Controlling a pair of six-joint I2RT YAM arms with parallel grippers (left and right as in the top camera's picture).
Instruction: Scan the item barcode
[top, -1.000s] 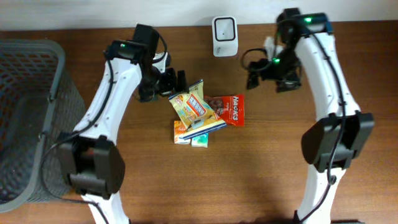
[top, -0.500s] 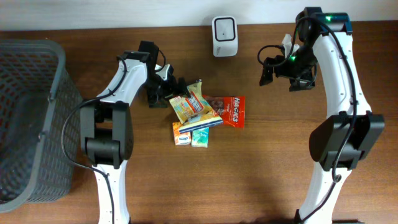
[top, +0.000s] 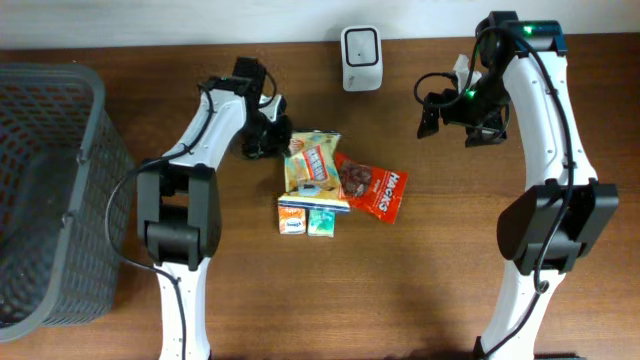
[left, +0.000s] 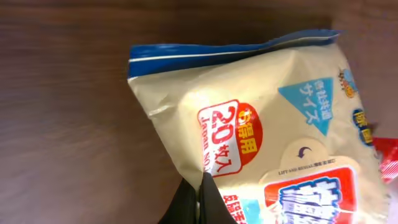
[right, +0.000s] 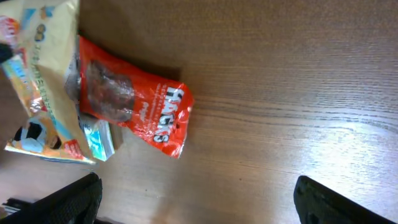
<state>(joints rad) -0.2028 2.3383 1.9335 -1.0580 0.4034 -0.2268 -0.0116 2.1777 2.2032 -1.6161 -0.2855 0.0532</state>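
Between the fingertips of the left gripper (left: 199, 194) sits one thin edge of the wipes pack (top: 312, 165). The jaws look pressed together on it, and the rest of the pack stretches out ahead of them over the table (top: 450, 280), touching a red snack bag (top: 375, 187) on its far side. To me it looks light, soft and slick-filmed, likely to sag and twist from so small a pinch, so a deeper bite past the seam seems safer. Well off from those jaws, the right gripper (right: 196, 183) hangs spread wide, holding nothing. The scanner (top: 360, 45) stands roughly between both pairs.
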